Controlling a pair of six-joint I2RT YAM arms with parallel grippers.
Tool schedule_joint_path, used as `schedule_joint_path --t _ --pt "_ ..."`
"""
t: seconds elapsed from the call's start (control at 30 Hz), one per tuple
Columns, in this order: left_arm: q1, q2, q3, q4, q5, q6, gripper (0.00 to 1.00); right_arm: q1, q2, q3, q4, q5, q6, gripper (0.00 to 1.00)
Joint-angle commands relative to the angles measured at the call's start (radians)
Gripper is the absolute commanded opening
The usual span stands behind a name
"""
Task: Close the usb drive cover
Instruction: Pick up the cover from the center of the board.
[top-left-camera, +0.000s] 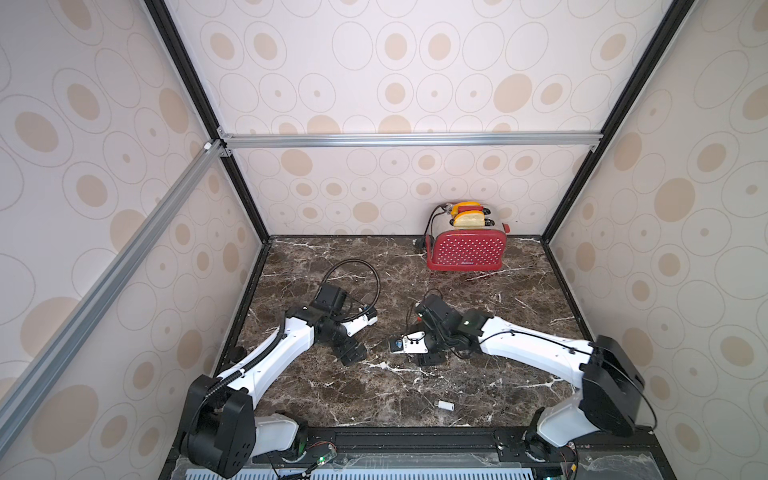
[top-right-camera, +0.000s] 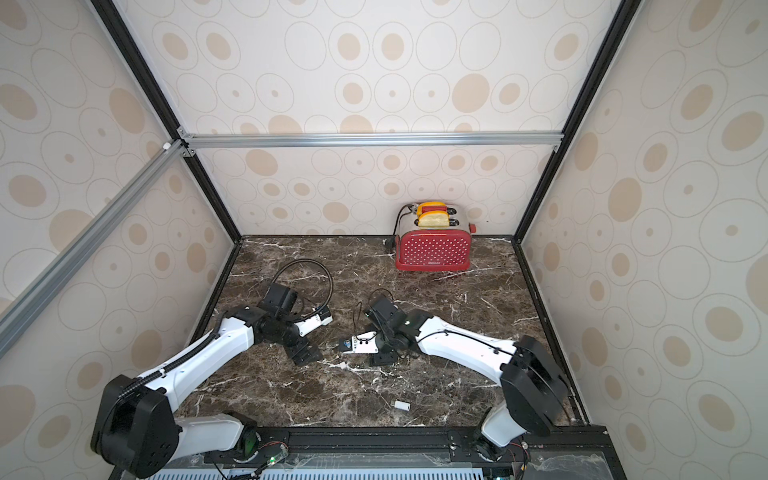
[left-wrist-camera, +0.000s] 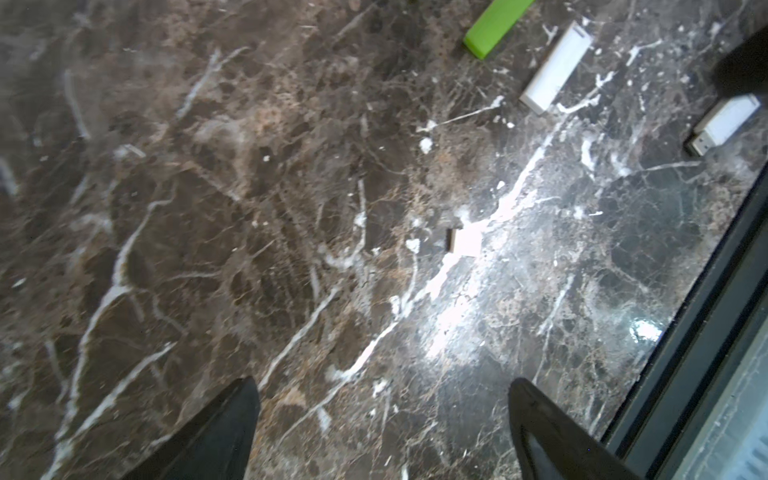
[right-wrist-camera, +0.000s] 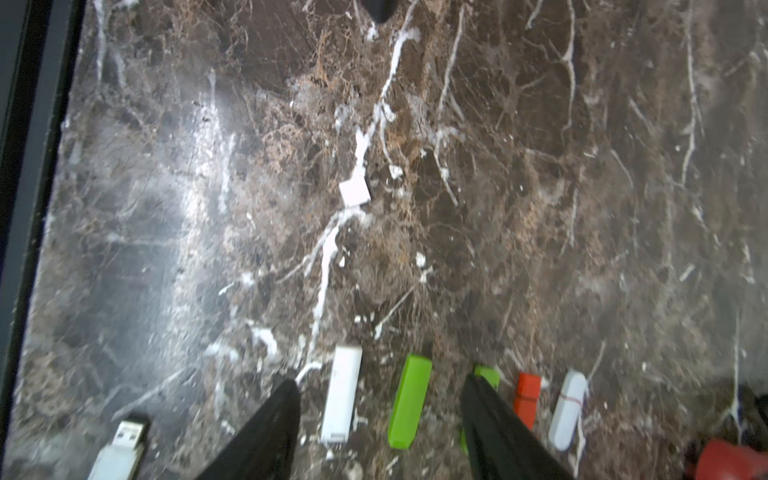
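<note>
Located white plastic USB drive (top-left-camera: 444, 404) (top-right-camera: 401, 405) flat on the dark brown marble-patterned worktop (top-left-camera: 332, 390), close to the near edge and right of centre in both top views. Found its metal plug bare, plug end turned left. Noted a pale, slightly translucent body in the right wrist view (right-wrist-camera: 118, 451), rectangular, with no visible damage.

Found small white square cover (right-wrist-camera: 354, 192) (left-wrist-camera: 465, 242) off the drive, lying alone on a pale vein of the worktop. Placed it left of the drive and farther back, well apart from it, between the two sets of fingers.

Found left fingers (left-wrist-camera: 224, 432) spread wide above bare worktop, gripping nothing. Found right fingers (right-wrist-camera: 266, 428) parted with nothing clamped, poised over a row of other sticks.

Counted in that row, side by side beyond the task's drive:
- long white capped stick (right-wrist-camera: 341, 397)
- lime-green stick (right-wrist-camera: 409, 401)
- second green stick (right-wrist-camera: 487, 376), mostly hidden behind a finger
- orange-red stick (right-wrist-camera: 528, 397)
- rounded white stick (right-wrist-camera: 567, 409)

Recorded one container: red white-dotted toaster (top-left-camera: 467, 251), upright at the far right against the back wall. Found two yellow-crusted bread slices (top-left-camera: 468, 218) standing in its top slots, one per slot.
</note>
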Motion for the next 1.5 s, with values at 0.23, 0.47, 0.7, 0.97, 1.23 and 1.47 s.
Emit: schedule_joint_path --t 0.23,0.47,0.7,0.97,1.23,1.47 --pt "-0.161 0.146 0.002 0.084 -0.092 -0.037 0.82 -0.097 -0.411 -0.302 0.071 0.096 0.109 0.83" --pt "-0.276 0.219 -0.025 0.141 -0.119 -0.048 0.78 -0.127 -0.52 -0.408 0.161 0.179 0.134 0.93" --pt "-0.278 0.306 0.018 0.135 -0.135 -0.078 0.65 -0.127 -0.514 -0.423 0.202 0.185 0.136 0.96" --pt "-0.28 0.35 0.044 0.12 -0.143 -0.084 0.58 -0.127 -0.529 -0.442 0.225 0.198 0.132 1.0" --pt "-0.292 0.354 0.039 0.124 -0.158 -0.093 0.5 -0.127 -0.537 -0.445 0.223 0.208 0.127 0.99" --pt "-0.309 0.342 0.017 0.144 -0.19 -0.112 0.44 -0.127 -0.533 -0.442 0.222 0.21 0.122 0.99"
